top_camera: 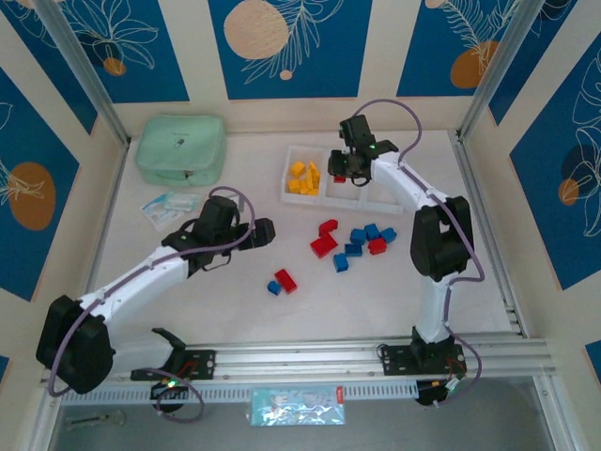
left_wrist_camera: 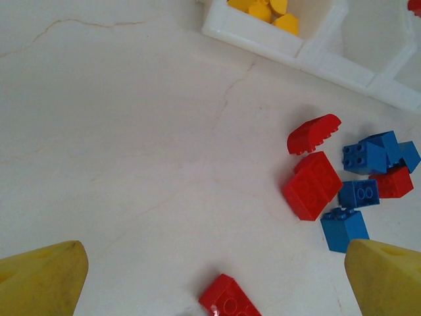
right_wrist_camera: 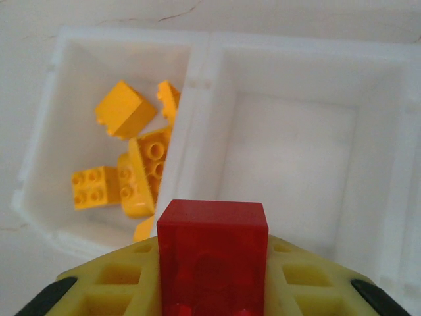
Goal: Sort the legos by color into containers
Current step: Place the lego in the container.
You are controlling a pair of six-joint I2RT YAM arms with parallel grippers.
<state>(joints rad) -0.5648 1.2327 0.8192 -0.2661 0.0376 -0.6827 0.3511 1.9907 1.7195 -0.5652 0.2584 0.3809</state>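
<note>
Tray [top_camera: 285,194]: white, three compartments in a row, at the far side of the worktop [top_camera: 188,301].

Left compartment [right_wrist_camera: 72,85]: several yellow bricks [right_wrist_camera: 125,108] lying jumbled, some studs-up, some on their sides. They also show as a yellow heap in the overhead view [top_camera: 302,177] and at the top edge of the left wrist view [left_wrist_camera: 263,10].

Middle compartment [right_wrist_camera: 296,151]: bare white floor in the right wrist view. The right gripper [top_camera: 349,169] hangs above it, fingers [right_wrist_camera: 99,280] clenched on a red brick [right_wrist_camera: 212,253]. The brick sits just right of the divider between the left and middle compartments.

Third compartment: partly hidden by the right arm, contents cannot be told.

On the worktop near the tray is a loose cluster of red and blue bricks [left_wrist_camera: 342,184]. One further red brick [left_wrist_camera: 227,301] lies apart from it, with a blue one just beside it in the overhead view [top_camera: 273,287].

Left gripper [left_wrist_camera: 214,266]: fingers [left_wrist_camera: 39,280] spread wide, grasping nothing, hovering over the bare worktop left of the cluster.
</note>
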